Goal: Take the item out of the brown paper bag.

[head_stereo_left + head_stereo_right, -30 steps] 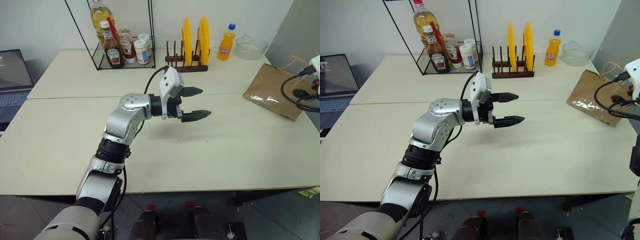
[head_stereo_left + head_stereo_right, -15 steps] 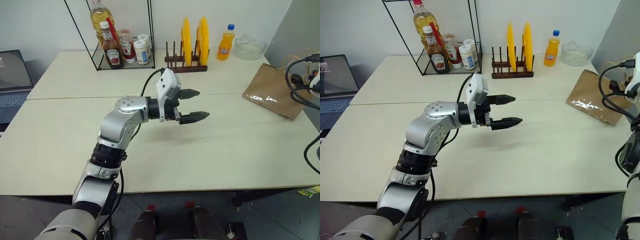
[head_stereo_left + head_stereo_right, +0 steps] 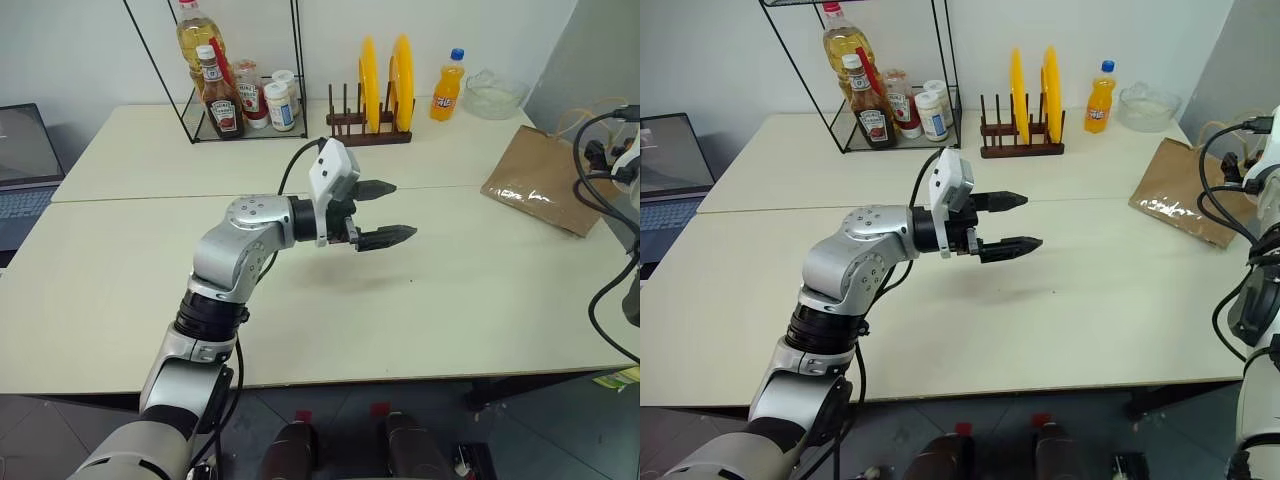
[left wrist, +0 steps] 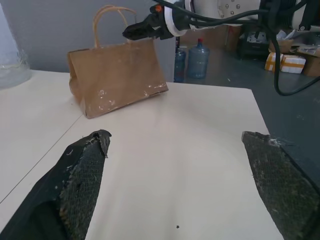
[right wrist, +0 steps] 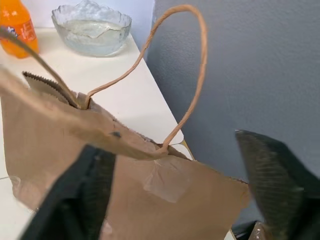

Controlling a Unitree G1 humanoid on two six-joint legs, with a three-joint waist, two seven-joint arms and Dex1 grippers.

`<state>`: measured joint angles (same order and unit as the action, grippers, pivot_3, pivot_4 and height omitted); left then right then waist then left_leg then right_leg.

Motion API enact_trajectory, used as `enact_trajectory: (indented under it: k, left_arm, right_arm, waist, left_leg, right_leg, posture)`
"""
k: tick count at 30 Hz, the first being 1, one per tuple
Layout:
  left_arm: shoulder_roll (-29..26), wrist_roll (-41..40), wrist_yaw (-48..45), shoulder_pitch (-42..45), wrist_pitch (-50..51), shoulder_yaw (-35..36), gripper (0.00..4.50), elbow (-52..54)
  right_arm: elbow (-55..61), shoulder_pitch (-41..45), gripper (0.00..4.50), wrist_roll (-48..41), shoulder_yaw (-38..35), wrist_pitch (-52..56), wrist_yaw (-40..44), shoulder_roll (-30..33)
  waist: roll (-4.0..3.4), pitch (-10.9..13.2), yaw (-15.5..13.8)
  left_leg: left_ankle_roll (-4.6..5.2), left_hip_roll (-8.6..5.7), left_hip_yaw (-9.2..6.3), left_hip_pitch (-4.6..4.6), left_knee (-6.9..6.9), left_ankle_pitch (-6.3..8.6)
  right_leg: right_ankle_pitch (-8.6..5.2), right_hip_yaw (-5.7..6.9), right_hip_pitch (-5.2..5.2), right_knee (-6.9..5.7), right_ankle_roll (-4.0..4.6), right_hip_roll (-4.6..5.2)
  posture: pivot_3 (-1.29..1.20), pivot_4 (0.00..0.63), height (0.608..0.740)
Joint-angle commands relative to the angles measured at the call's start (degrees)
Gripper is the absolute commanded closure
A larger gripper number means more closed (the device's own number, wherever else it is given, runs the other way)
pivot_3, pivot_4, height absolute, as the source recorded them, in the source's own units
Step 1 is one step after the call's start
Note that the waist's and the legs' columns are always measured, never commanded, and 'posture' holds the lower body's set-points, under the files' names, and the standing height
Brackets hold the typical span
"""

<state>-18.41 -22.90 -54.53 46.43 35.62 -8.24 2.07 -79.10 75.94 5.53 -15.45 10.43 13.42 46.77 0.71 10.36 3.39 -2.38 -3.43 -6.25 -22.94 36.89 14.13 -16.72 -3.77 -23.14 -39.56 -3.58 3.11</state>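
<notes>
The brown paper bag (image 3: 538,184) lies at the table's right edge, its twine handles (image 5: 192,75) toward the grey wall. My right gripper (image 5: 170,145) is at the bag's mouth, open. Its fingers (image 5: 82,197) straddle the top rim and one handle loop. The left wrist view shows that gripper (image 4: 142,29) just above the bag (image 4: 117,75), by the handles. My left gripper (image 3: 400,210) hovers open over the middle of the table (image 3: 450,290), pointing toward the bag and holding nothing. The item is in view.
Along the back stand an orange soda bottle (image 3: 447,88), a glass bowl (image 3: 497,95), a wooden rack with yellow plates (image 3: 380,85) and a wire shelf with sauce bottles (image 3: 235,90). A laptop (image 3: 20,160) sits far left. A grey wall rises beside the bag.
My right wrist and its cables have shifted and rolled beside the bag's handles. The left gripper stays open in almost the same place. The camera view has shifted slightly.
</notes>
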Motion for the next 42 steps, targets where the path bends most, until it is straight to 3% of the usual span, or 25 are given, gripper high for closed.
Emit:
enact_trajectory:
  k: [1,7,8,29,41,42]
  left_arm:
    - [-0.48,-1.10,-0.05,1.16,-0.18,0.48,0.00,2.26]
    - [-0.69,-0.89,0.17,2.08,-0.17,0.56,0.00,1.84]
    - [-0.81,-0.82,0.28,2.19,-0.13,0.61,0.00,1.94]
    - [-2.46,-1.30,2.75,-0.55,-1.18,1.87,0.00,3.28]
    - [-1.09,-0.85,1.99,0.52,-3.37,1.10,0.00,0.65]
    - [-0.85,-0.78,1.88,0.56,-3.65,0.86,0.00,0.41]
  right_arm:
    - [1.26,0.86,2.04,-0.24,-0.37,-1.24,-0.51,0.32]
    - [1.18,1.24,4.27,-1.45,-1.98,-1.07,-1.24,-0.22]
    - [1.19,1.32,4.45,-1.48,-2.12,-1.19,-1.22,-0.30]
    - [3.79,7.21,4.45,0.73,5.28,3.27,5.81,-3.14]
    - [6.24,5.21,4.45,1.09,10.12,9.79,11.82,-3.75]
    - [6.47,4.70,4.28,1.14,10.59,9.91,12.67,-3.53]
  waist:
    - [0.00,0.00,0.00]
    - [0.00,0.00,0.00]
    - [0.00,0.00,0.00]
    - [0.00,0.00,0.35]
    - [-0.01,-0.01,0.34]
    - [-0.01,-0.01,0.32]
  left_leg:
    - [0.00,0.00,0.00,0.00,0.00,0.00]
    - [0.00,0.00,0.00,0.00,0.01,0.00]
    - [0.00,0.00,0.00,0.00,0.01,0.00]
    - [0.01,0.00,0.03,0.00,0.01,0.00]
    - [0.01,0.00,0.03,0.00,0.02,0.01]
    - [0.01,0.00,0.02,0.00,0.02,0.01]
  right_leg:
    - [0.00,0.00,0.00,0.00,0.00,0.00]
    - [0.01,0.00,0.00,0.00,-0.01,0.00]
    - [0.01,0.00,0.00,0.00,-0.01,0.00]
    - [0.01,-0.05,-0.05,-0.03,-0.01,0.00]
    - [0.01,-0.05,-0.05,-0.03,-0.01,0.00]
    - [0.01,-0.04,-0.05,-0.03,-0.01,0.00]
  posture:
    - [0.00,0.150,0.740]
    - [0.00,0.150,0.740]
    - [0.00,0.150,0.740]
    - [0.00,0.150,0.740]
    - [0.00,0.150,0.740]
    - [0.00,0.150,0.740]
